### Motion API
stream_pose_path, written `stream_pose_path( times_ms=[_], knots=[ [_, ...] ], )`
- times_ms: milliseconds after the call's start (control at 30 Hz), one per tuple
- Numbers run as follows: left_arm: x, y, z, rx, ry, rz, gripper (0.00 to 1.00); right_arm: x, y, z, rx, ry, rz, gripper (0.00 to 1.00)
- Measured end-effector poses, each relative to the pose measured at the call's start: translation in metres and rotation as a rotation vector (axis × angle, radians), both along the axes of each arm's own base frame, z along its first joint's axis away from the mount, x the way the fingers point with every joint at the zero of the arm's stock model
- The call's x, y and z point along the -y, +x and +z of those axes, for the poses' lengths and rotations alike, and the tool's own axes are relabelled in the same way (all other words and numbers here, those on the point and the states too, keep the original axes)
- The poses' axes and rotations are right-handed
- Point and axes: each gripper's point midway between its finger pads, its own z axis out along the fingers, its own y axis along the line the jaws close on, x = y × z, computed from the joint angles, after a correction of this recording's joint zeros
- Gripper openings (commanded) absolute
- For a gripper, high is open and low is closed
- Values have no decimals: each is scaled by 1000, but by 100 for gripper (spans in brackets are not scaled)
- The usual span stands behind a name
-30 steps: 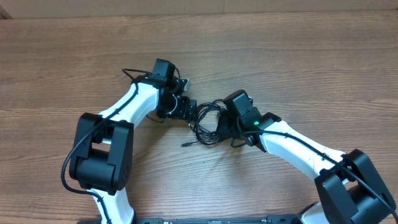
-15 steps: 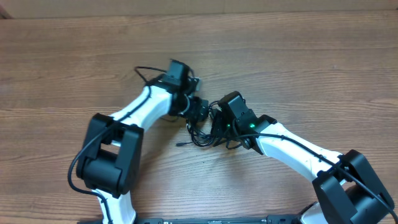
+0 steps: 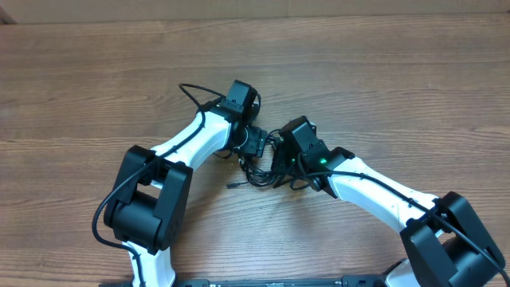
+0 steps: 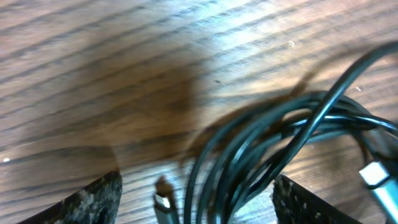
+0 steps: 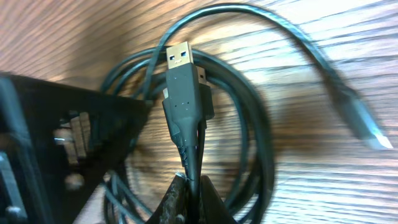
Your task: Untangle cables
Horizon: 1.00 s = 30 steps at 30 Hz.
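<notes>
Black cables [image 3: 259, 179] lie in a tangled coil on the wooden table [image 3: 382, 80], near its middle, between the two arms. One of the cables is pinched just below its USB plug [image 5: 179, 56] by the right gripper [image 5: 191, 190]. The left gripper [image 4: 198, 199] is held with fingers apart, astride the coil's loops.

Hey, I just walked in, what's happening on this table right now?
Two robot arms have met over a tangle of thin black cables on the wooden table. The right gripper is shut on a USB cable just below its plug. The left gripper is open, astride the coiled loops. Nothing looks untangled yet.
</notes>
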Motion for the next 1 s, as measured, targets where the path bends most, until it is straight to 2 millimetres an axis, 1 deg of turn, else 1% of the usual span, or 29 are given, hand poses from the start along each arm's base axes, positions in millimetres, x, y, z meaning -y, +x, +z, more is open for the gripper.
stream_pose_path(
  times_ms=[133,167,200,333,467,600,767,833,933,1000],
  knots=[
    [-13,4,-1,-9,11,67,77,16,4,-3,0,-50,-46,4],
    [-17,5,-1,-16,14,83,77,23,7,-4,-2,-56,-73,4],
    [-18,5,-1,-17,15,88,77,24,8,-4,-1,-58,-77,4],
    [-31,7,-1,-30,20,125,79,43,19,-4,-2,-57,-165,4],
    [-39,9,-1,-32,29,144,80,48,21,-4,-8,-56,-192,4],
    [-52,9,-3,-36,73,165,80,51,19,-6,-17,-72,-203,4],
    [-79,9,-5,-40,158,212,80,53,19,-6,-14,-77,-211,4],
    [-89,11,-6,-41,174,235,82,53,20,-6,-13,-79,-212,4],
    [-97,13,-6,-43,172,262,86,53,19,-6,-14,-79,-215,4],
    [-99,13,-6,-45,169,270,86,56,16,-8,-35,-83,-235,4]
  ],
)
